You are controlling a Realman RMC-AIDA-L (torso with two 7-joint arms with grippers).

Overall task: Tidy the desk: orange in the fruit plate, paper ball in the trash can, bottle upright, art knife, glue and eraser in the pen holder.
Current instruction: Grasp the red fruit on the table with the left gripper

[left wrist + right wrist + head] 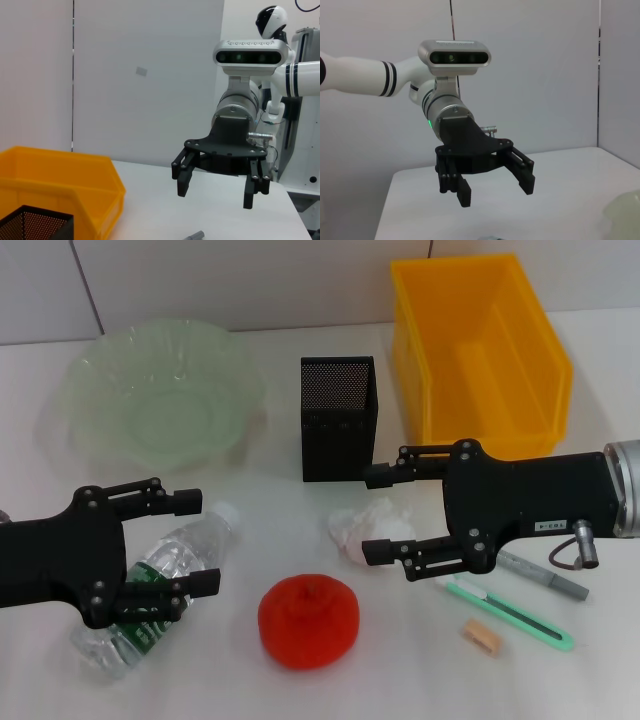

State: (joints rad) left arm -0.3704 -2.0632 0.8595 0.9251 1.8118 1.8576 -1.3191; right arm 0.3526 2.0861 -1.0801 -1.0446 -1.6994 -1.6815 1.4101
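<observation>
A clear bottle (165, 585) with a green label lies on its side at the front left. My left gripper (198, 543) is open, its fingers well above the bottle; it also shows in the right wrist view (496, 191). A white paper ball (368, 526) lies in the middle, and my open right gripper (372, 515) is well above it; it also shows in the left wrist view (215, 192). An orange (308, 620) sits at the front. A green art knife (512, 610), a grey glue stick (545, 578) and a tan eraser (481, 637) lie at the right.
A translucent green fruit plate (110, 435) stands at the back left. A black mesh pen holder (338, 420) stands at the back middle. A yellow bin (545, 370) stands at the back right; it also shows in the left wrist view (60, 185).
</observation>
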